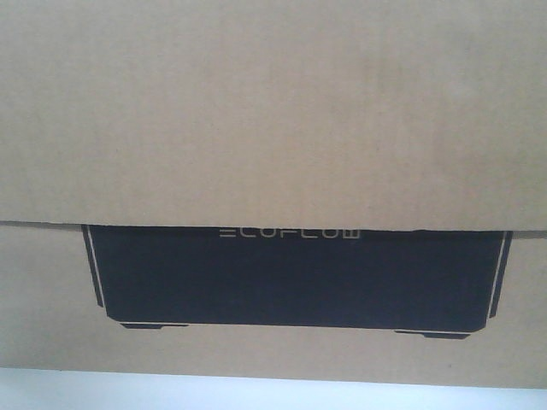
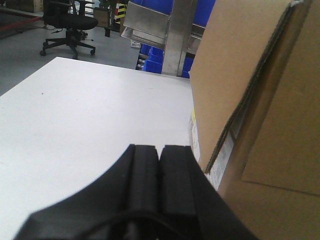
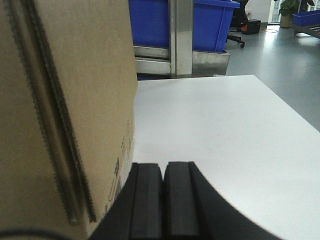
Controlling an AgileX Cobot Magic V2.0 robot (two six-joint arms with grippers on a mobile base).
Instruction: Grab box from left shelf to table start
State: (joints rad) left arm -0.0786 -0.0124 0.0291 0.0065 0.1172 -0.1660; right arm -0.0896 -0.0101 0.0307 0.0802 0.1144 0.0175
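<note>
Cardboard fills almost the whole front view: the box (image 1: 273, 111) is seen very close, its black panel (image 1: 295, 278) with pale lettering half covered by an overhanging flap edge. A thin strip of the white bench (image 1: 273, 393) shows below its bottom edge, so the box appears to be standing on the bench, though the contact line is not sharply seen.

At the left wrist, the left gripper (image 2: 159, 172) is seen with its jaws pressed together, nothing between them, just beside the box's side wall and open flap edges. Wide bare bench surface lies to that side, up to its far edge.

At the right wrist, the right gripper (image 3: 163, 192) is likewise closed on nothing, just beside the opposite wall of the box. Open bench stretches outward to its edge. Beyond the bench, a metal shelf (image 3: 180, 55) with blue bins (image 3: 210, 22) is seen.
</note>
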